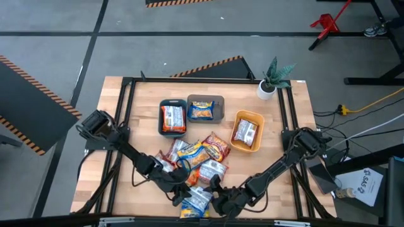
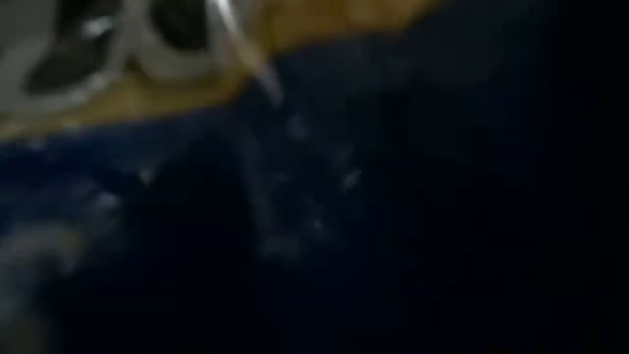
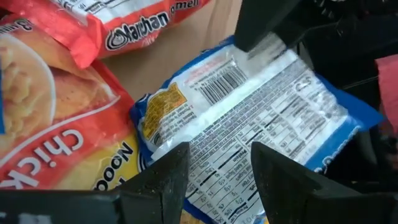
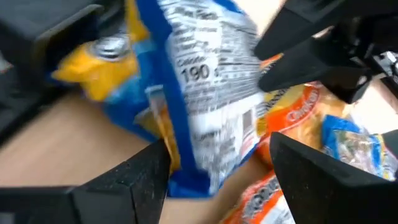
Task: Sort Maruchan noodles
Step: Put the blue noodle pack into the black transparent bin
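Note:
A blue Maruchan noodles packet (image 1: 197, 202) is held up near the table's near edge with its label side up (image 3: 249, 118). My left gripper (image 3: 219, 171) is part open around the packet and holds it up. My right gripper (image 4: 217, 168) is open too and comes at the same packet (image 4: 205, 93) from the other side. One of the right gripper's fingers (image 3: 267, 25) shows over the packet's far end. Several more packets (image 1: 201, 156) are heaped mid-table. One packet lies in each of the teal tray (image 1: 161, 120), the grey tray (image 1: 220, 108) and the orange tray (image 1: 247, 116). My left gripper holds the blue packet, which is tilted above the table. My right gripper has the packet's end (image 4: 186, 168) between its open fingers (image 4: 143, 180), slanting down from the table's right. I cannot tell whether they touch it.
An orange-red packet (image 3: 56, 124) lies right beside the blue one. A potted plant (image 1: 273, 79) stands at the far right corner. Black frame rails (image 1: 126, 107) run along the table's sides. In the low view a blue and yellow packet (image 2: 295, 197) fills the picture.

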`<state>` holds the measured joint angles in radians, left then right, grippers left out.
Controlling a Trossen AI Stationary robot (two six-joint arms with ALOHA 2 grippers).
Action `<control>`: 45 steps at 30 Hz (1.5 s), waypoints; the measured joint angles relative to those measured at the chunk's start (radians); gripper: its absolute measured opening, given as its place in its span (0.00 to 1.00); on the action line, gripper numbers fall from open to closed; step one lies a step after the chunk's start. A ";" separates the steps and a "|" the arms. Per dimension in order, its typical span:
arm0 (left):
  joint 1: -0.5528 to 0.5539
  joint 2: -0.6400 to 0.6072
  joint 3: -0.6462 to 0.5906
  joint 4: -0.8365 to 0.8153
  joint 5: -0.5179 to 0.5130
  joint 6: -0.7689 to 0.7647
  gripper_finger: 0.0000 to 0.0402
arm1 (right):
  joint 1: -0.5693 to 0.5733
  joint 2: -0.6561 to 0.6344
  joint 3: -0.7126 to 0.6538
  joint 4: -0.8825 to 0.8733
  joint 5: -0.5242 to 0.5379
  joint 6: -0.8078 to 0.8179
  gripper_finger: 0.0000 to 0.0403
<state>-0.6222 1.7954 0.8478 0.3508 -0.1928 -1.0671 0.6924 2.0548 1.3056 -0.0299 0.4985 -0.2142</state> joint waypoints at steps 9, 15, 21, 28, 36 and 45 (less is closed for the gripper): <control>0.035 0.000 0.000 0.007 0.006 0.024 0.42 | -0.048 0.000 0.000 0.066 -0.026 -0.012 0.60; 0.074 0.000 -0.001 0.064 0.020 0.049 0.42 | -0.053 -0.001 0.001 0.086 -0.073 -0.053 0.43; 0.135 -0.058 -0.001 0.051 0.087 0.057 0.42 | -0.053 -0.006 0.087 -0.081 -0.036 -0.055 0.21; 0.241 -0.276 -0.001 -0.110 0.106 0.118 0.42 | -0.076 -0.007 0.241 -0.329 0.068 -0.053 0.21; 0.375 -0.622 -0.001 -0.306 0.038 0.206 0.42 | -0.223 -0.007 0.406 -0.662 0.184 0.066 0.21; 0.474 -0.899 0.000 -0.362 -0.128 0.268 0.42 | -0.558 -0.016 0.584 -1.264 0.167 0.645 0.21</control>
<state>-0.1479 0.8966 0.8474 -0.0116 -0.3204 -0.7993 0.1345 2.0390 1.8898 -1.2938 0.6656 0.4311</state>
